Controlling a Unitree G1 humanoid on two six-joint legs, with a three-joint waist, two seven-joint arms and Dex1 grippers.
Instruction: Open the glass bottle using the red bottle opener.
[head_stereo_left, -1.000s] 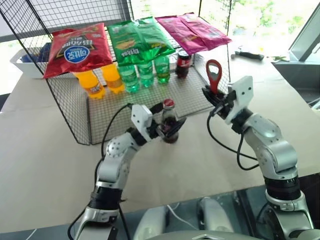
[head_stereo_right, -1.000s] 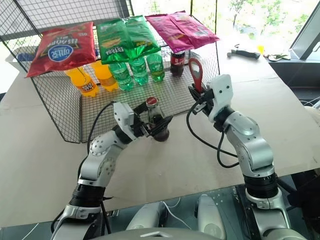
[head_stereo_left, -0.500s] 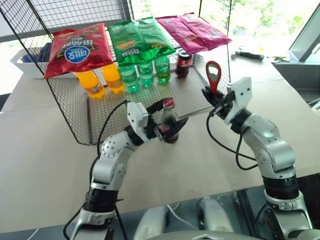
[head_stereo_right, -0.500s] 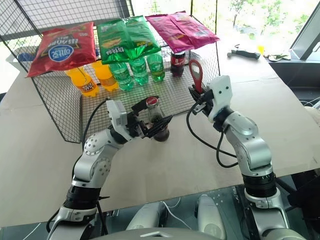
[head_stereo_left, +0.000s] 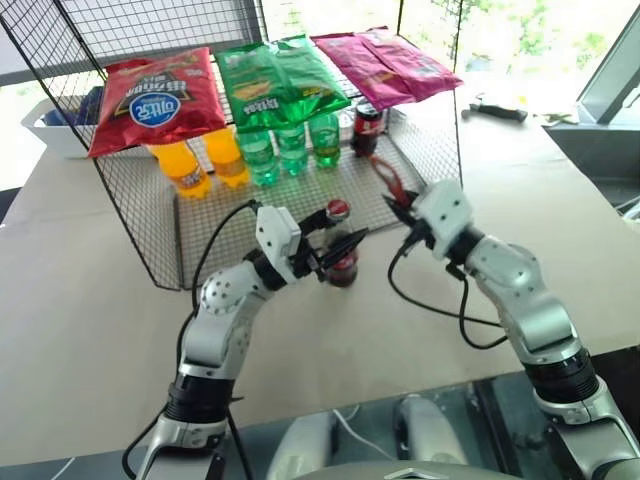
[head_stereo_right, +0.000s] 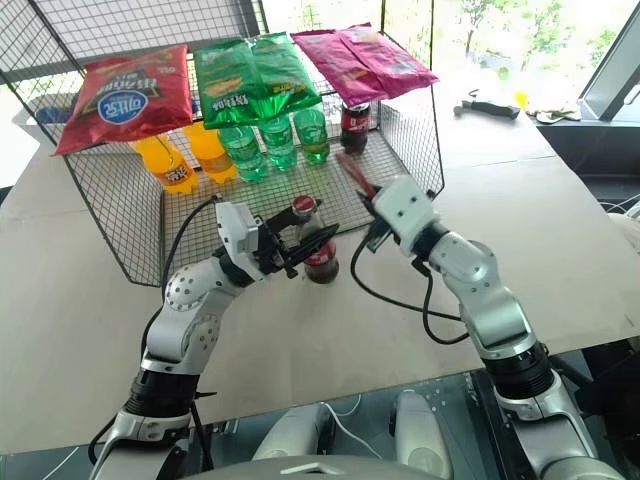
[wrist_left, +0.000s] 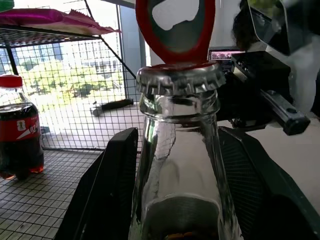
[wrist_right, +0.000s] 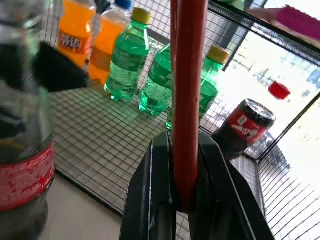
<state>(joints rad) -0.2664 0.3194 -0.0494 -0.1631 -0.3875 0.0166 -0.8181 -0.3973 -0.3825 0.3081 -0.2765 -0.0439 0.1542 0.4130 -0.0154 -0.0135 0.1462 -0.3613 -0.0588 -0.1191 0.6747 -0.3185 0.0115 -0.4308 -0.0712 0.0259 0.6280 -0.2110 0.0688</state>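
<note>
The glass bottle (head_stereo_left: 341, 262) stands upright on the table at the wire rack's front edge, dark liquid inside and a metal crown cap (wrist_left: 180, 80) on its neck. My left gripper (head_stereo_left: 342, 230) is shut on it, one black finger (wrist_left: 117, 185) against each side of the neck. My right gripper (head_stereo_left: 403, 213) is shut on the handle of the red bottle opener (head_stereo_left: 386, 180). The opener leans toward the bottle, and its ring head (wrist_left: 175, 25) hangs just above and behind the cap.
The wire rack (head_stereo_left: 150, 210) behind the bottle holds orange bottles (head_stereo_left: 185, 165), green bottles (head_stereo_left: 290, 145) and a dark plastic cola bottle (head_stereo_left: 367, 125), with snack bags (head_stereo_left: 160, 95) on its upper shelf. A white bin (head_stereo_left: 50, 125) sits back left, a hand tool (head_stereo_left: 497, 108) back right.
My left gripper's fingers have closed in on the bottle. My right gripper rolled and moved down and left, tipping the opener from upright to leaning over toward the cap.
</note>
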